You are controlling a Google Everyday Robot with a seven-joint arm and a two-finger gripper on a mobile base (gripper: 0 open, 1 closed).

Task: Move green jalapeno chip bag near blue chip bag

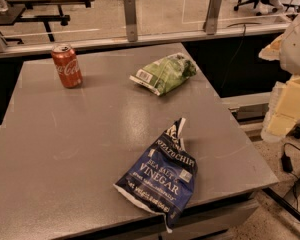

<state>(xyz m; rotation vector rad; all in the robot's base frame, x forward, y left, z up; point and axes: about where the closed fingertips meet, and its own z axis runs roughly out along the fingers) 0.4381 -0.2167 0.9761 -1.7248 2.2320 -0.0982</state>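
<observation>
The green jalapeno chip bag [164,73] lies on the far right part of the grey table [65,134], its white label patch at its left end. The blue chip bag [160,176] lies at the table's near right edge, with white "SEA SALT VINEGAR" lettering, and its lower corner hangs over the edge. My gripper [285,109] hangs off the table's right side, beyond the edge, away from both bags, with the white arm above it. It holds nothing that I can see.
A red cola can [66,65] stands upright at the table's far left. A glass partition with metal posts [130,18] runs behind the table. Cables lie on the floor [290,164] at the right. Office chairs and benches stand beyond the glass.
</observation>
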